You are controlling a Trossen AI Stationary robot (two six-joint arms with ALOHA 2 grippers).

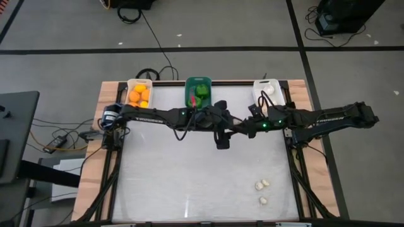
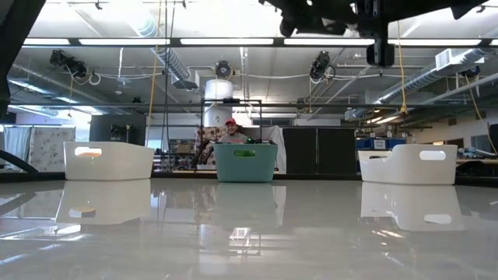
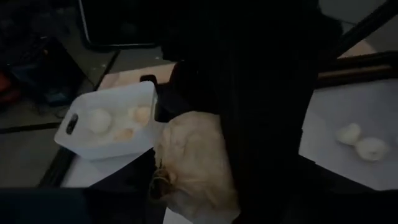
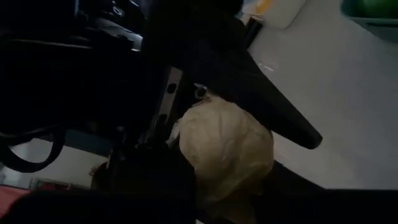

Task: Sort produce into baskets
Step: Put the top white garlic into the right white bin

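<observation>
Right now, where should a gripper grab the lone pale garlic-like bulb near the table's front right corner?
Probably across the rounded middle of the lone pale garlic-like bulb, from straight above: it lies on the white tabletop, apart from the pair of bulbs.

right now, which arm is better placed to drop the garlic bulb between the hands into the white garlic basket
Probably right. The right hand is nearer the white basket at the right rear, with the garlic bulb close against it; the left hand is farther off.

Both dark arms stretched inward, meeting mid-table; left gripper (image 1: 222,140) and right gripper (image 1: 235,130) close together, raised.
</observation>
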